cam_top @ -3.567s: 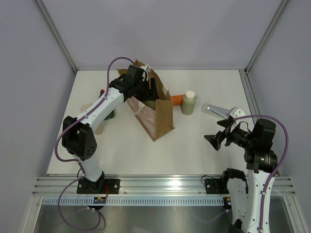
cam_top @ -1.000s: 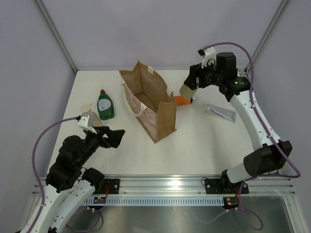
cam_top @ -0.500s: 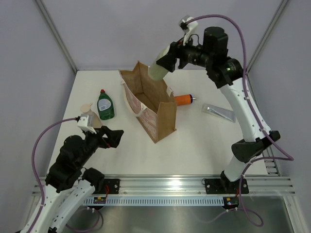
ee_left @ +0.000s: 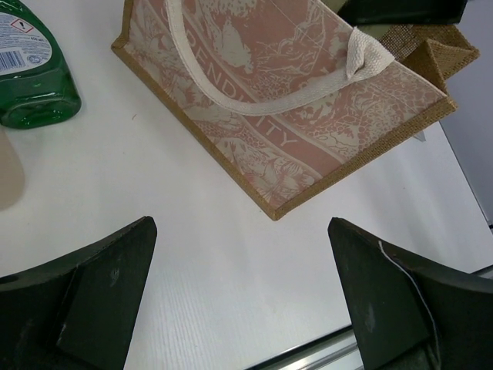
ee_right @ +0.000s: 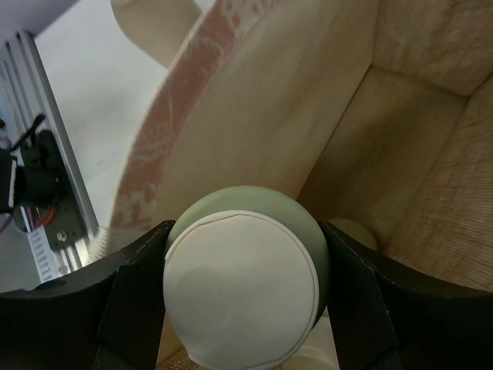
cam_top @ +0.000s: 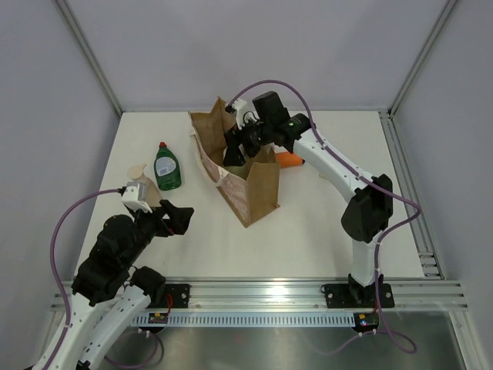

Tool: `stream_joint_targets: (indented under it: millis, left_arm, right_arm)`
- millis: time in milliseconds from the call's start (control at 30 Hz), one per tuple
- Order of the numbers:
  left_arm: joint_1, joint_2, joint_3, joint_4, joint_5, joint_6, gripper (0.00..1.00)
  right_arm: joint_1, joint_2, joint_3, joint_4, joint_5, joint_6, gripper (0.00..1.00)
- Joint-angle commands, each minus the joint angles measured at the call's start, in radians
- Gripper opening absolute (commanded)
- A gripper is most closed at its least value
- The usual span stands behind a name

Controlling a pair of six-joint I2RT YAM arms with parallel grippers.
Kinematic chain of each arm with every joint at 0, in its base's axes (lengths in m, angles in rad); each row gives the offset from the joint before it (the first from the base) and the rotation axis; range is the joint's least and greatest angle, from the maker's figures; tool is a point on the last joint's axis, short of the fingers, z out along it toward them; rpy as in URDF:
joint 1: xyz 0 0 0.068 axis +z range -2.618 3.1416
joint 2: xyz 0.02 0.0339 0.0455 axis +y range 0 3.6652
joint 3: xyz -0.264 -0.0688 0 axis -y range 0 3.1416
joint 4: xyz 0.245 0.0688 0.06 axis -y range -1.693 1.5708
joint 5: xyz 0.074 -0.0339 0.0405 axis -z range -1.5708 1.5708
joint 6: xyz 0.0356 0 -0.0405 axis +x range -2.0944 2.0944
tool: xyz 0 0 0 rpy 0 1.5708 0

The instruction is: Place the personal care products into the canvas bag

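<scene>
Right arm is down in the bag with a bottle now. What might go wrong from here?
1. The right gripper sits inside the mouth of the bag, close to its walls. Pulling out, it may snag the rim and tip the bag. The left gripper is open and away, steadying nothing.
2. A pale thing lies at the bottom; the held bottle may land on it.
3. The orange bottle lies beside the right arm; a swing might knock it.

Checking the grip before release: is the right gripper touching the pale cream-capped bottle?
Touching. The right wrist view shows the fingers of the right gripper pressed against both sides of the pale bottle, with no gap, over the canvas bag.
</scene>
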Motion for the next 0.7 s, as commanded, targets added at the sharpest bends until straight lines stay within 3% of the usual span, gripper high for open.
stream_joint_targets:
  millis: [0,133,267,367,467,500,600,667]
  left_arm:
    - [0.001,-0.015,0.015,0.012,-0.028,-0.002,0.99]
    - [0.001,-0.026,0.011,-0.004,-0.059,-0.021,0.99]
    - [0.001,-0.027,0.008,-0.059,-0.180,-0.105,0.99]
    - [0.001,-0.023,0.011,-0.102,-0.238,-0.157,0.99]
    - [0.001,-0.014,0.022,-0.142,-0.295,-0.212,0.99]
    - [-0.001,-0.009,0.031,-0.166,-0.313,-0.249,0.99]
    - [0.001,0.015,0.044,-0.220,-0.387,-0.323,0.99]
    - [-0.001,0.057,0.057,-0.237,-0.425,-0.340,0.99]
  right_arm:
    - [0.044,-0.039,0.004,0.057,-0.135,-0.104,0.00]
    - [0.084,0.004,-0.014,0.022,-0.102,-0.154,0.00]
    - [0.093,0.070,-0.031,0.037,0.045,-0.174,0.01]
    - [0.091,0.113,-0.026,0.033,0.157,-0.218,0.08]
    - [0.091,0.118,-0.031,0.020,0.187,-0.258,0.31]
    - [0.091,0.115,-0.034,0.019,0.190,-0.264,0.52]
    - [0.090,0.083,-0.043,-0.009,0.185,-0.301,0.90]
    - [0.090,0.038,-0.045,-0.032,0.165,-0.348,0.98]
